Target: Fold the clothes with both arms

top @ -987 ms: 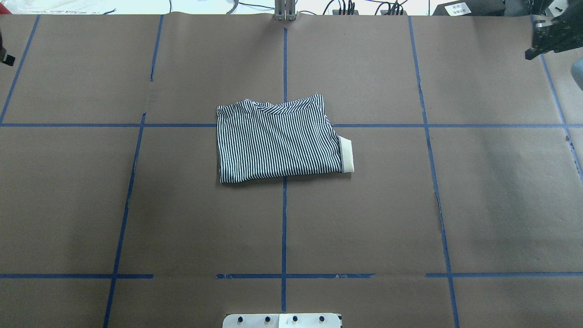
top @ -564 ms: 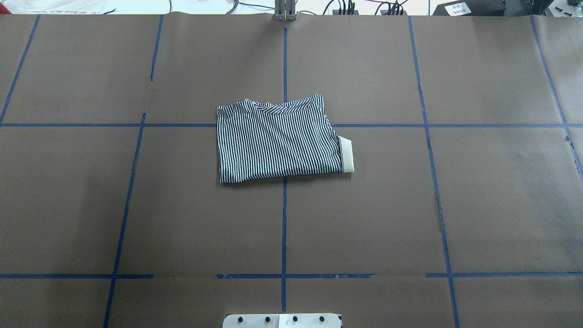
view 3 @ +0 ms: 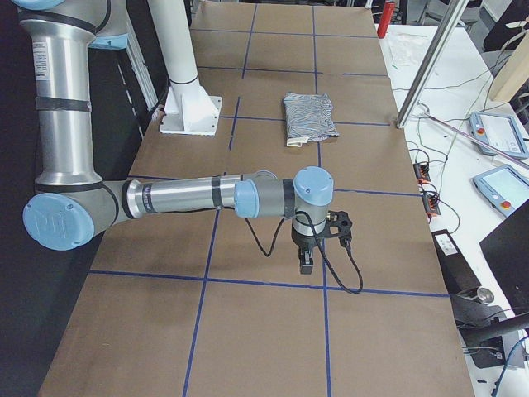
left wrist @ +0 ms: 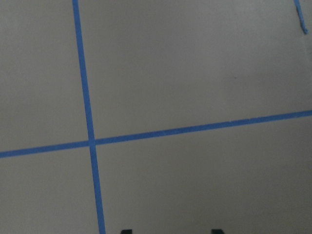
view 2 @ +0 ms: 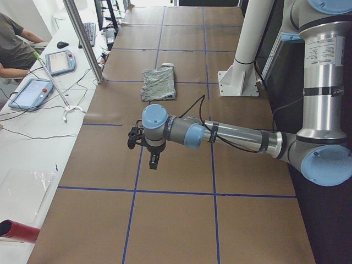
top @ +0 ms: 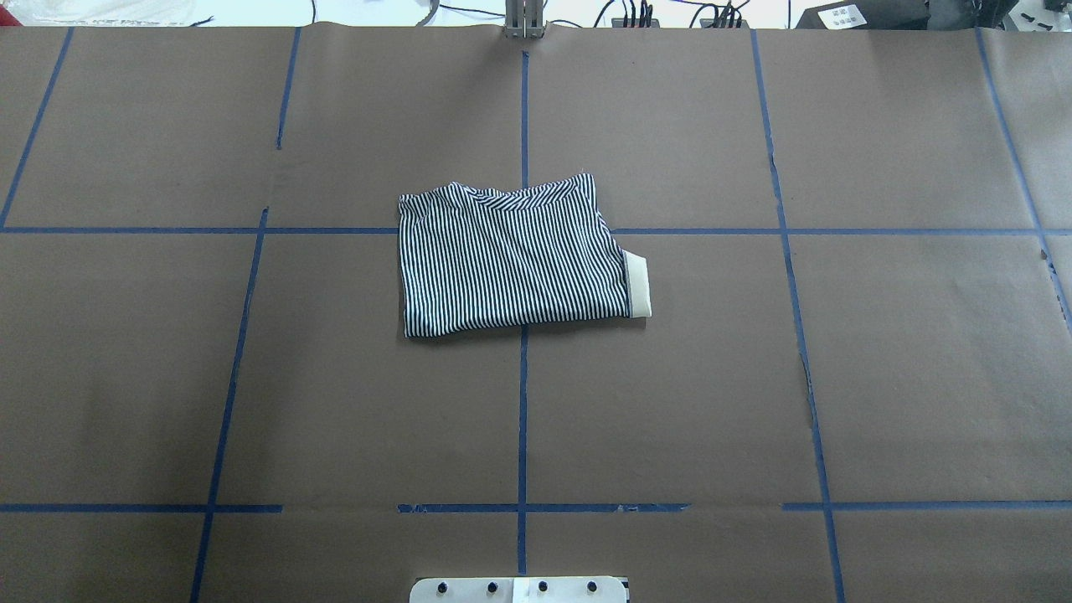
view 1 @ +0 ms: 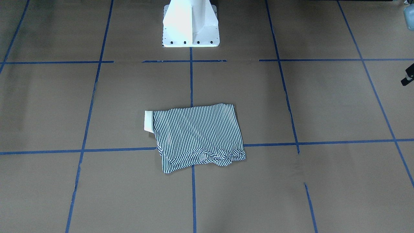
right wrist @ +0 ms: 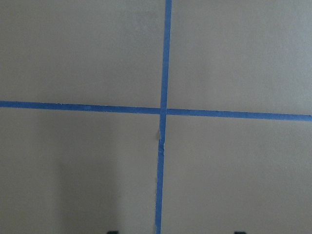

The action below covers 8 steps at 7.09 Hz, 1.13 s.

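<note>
The striped polo shirt (top: 515, 255) lies folded into a rough rectangle at the middle of the brown table, its cream collar (top: 638, 286) sticking out on its right side. It also shows in the front-facing view (view 1: 197, 136). Both arms are stretched out to the table's ends, far from the shirt. In the left wrist view my left gripper (left wrist: 170, 231) shows only two fingertips, wide apart and empty, over a blue tape cross. My right gripper (right wrist: 175, 232) looks the same, open and empty. The side views show each gripper pointing down above bare paper: the left gripper (view 2: 154, 159) and the right gripper (view 3: 306, 260).
The white pedestal base (view 1: 190, 26) stands at the robot's edge of the table. Blue tape lines (top: 523, 419) divide the brown paper into a grid. A metal post (view 2: 82, 38) and a desk with tablets (view 2: 58, 60) and a seated person run along the far side.
The right gripper, seen one second ago at the overhead view's top right corner, has moved out of that view, as has the dark bit at the left edge. The shirt has not moved.
</note>
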Each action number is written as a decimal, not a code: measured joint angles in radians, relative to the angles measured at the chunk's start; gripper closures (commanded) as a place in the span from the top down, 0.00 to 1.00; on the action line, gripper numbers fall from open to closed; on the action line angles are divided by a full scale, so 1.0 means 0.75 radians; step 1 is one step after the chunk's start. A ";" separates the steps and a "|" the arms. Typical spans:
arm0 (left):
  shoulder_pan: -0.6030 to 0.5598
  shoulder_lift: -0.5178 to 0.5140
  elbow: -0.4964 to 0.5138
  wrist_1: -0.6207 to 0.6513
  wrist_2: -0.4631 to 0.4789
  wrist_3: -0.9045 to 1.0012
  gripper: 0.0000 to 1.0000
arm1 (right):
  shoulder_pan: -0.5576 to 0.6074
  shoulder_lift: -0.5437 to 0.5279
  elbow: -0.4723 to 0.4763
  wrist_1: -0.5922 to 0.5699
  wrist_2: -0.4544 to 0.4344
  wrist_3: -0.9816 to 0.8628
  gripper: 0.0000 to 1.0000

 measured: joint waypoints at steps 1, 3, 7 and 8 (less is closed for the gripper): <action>-0.048 0.045 -0.017 0.024 0.000 0.070 1.00 | -0.012 0.003 -0.003 0.001 -0.004 0.001 1.00; -0.111 0.082 -0.063 0.139 -0.001 0.167 1.00 | -0.035 0.005 -0.006 -0.003 -0.001 -0.007 1.00; -0.147 0.098 -0.091 0.178 0.046 0.180 1.00 | -0.050 0.006 0.000 -0.008 -0.011 -0.020 1.00; -0.146 0.088 -0.093 0.207 0.052 0.176 1.00 | -0.052 0.005 0.000 -0.009 -0.012 -0.020 1.00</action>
